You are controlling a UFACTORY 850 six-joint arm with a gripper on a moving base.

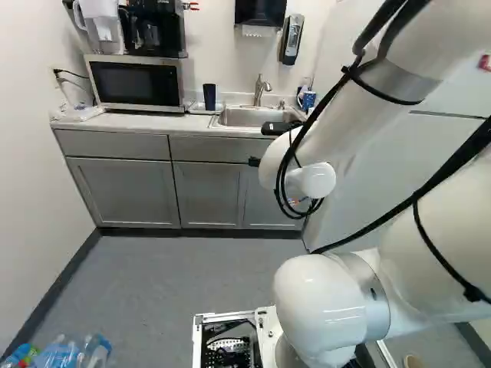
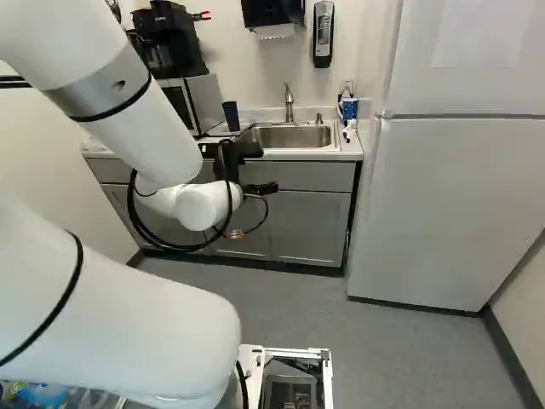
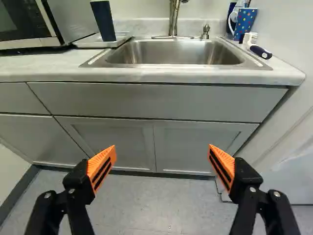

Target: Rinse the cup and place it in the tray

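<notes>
Pale counter (image 3: 44, 68), grey-floored room (image 1: 176, 284), one sink (image 3: 171, 53), one dark cup (image 3: 103, 22) on one white tray (image 3: 89, 42) beside it, one mug (image 3: 245, 23) (blue, spotted), two fingers (image 3: 106, 157) spread wide, holding nothing

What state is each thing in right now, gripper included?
Black two-finger gripper with orange pads: open, holding nothing
Dark blue tapered cup: upright, standing on the tray
Flat white tray: level, under the cup
Curved metal faucet: no water seen running
Silver-and-black microwave: door shut
Grey panelled cabinet doors: shut
White two-door refrigerator: both doors shut
Blue polka-dot mug: upright
Dark-handled brush with white bristles: lying down
</notes>
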